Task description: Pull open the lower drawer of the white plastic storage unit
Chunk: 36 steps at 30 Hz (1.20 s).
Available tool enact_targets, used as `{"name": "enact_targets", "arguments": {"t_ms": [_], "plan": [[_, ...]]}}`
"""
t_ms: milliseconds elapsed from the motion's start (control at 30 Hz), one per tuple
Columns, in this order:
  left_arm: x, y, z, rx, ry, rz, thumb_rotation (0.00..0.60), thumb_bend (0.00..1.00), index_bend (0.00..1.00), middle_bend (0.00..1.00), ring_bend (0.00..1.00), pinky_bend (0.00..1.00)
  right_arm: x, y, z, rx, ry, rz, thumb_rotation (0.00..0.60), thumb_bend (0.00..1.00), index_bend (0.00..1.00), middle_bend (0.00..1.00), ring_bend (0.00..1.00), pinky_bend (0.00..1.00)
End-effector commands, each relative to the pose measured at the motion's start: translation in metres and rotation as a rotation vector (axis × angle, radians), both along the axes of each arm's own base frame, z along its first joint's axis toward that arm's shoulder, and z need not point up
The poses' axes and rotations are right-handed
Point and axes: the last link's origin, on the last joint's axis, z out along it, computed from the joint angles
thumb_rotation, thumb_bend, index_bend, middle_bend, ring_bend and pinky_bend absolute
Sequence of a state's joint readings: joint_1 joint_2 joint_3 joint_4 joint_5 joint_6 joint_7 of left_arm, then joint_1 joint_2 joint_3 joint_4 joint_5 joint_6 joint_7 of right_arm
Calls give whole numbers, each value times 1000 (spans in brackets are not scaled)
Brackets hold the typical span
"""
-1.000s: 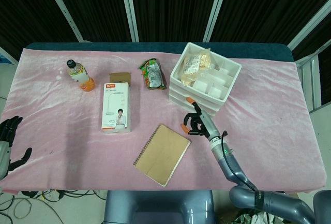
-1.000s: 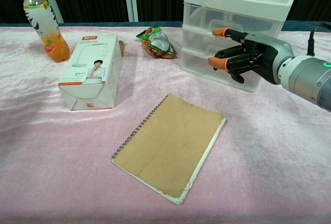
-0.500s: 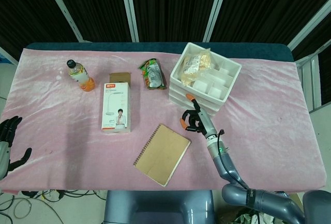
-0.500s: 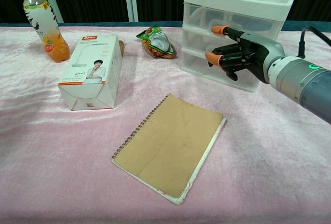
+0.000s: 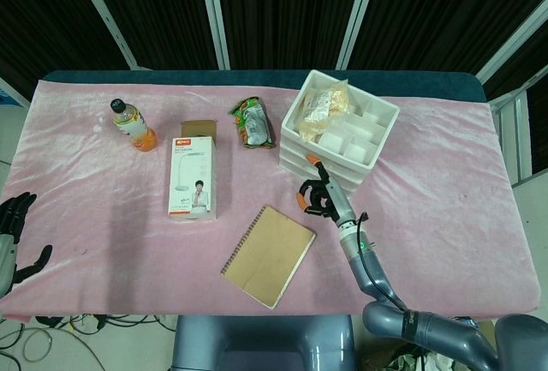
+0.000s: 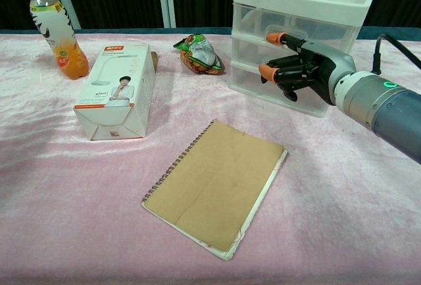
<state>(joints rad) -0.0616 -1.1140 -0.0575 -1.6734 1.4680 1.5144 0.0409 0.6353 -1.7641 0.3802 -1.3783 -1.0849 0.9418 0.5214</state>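
Note:
The white plastic storage unit (image 5: 341, 131) (image 6: 304, 10) stands at the back right of the table, its top tray holding a snack bag. Its lower drawer (image 6: 247, 82) (image 5: 294, 167) looks closed. My right hand (image 6: 297, 69) (image 5: 318, 194) is right in front of the drawer fronts, its orange-tipped fingers (image 6: 266, 70) half curled toward them with the index finger extended. Nothing is held, and I cannot tell if the fingertips touch the drawer. My left hand (image 5: 14, 238) hangs off the table's near left edge, fingers apart and holding nothing.
A brown spiral notebook (image 6: 217, 186) (image 5: 268, 255) lies just before the unit. A white carton (image 6: 117, 91) (image 5: 193, 178), an orange drink bottle (image 6: 58, 31) (image 5: 133, 124) and a green snack packet (image 6: 200, 54) (image 5: 253, 122) sit to the left on the pink cloth (image 6: 342, 186).
My right hand has moved left and closer to the unit's drawer fronts. The left hand and the objects on the table have not moved.

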Motion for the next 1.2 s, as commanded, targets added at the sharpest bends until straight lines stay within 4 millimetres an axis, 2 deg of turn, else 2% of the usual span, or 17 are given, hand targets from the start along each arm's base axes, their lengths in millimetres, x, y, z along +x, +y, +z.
{"name": "enact_targets", "arguments": {"t_ms": [33, 733, 1200], "plan": [[0, 0, 0, -1, 0, 1, 600, 336, 58, 64, 51, 178, 0, 1, 0, 2, 1, 2, 600, 390, 4, 623, 795, 808], [-1, 0, 0, -5, -1, 14, 600, 336, 58, 64, 52, 187, 10, 13, -3, 57, -29, 57, 600, 395, 54, 626, 795, 808], [-1, 0, 0, -8, 1, 20, 600, 336, 59, 64, 52, 187, 21, 35, -6, 83, -56, 111, 600, 396, 55, 626, 795, 808]]}}
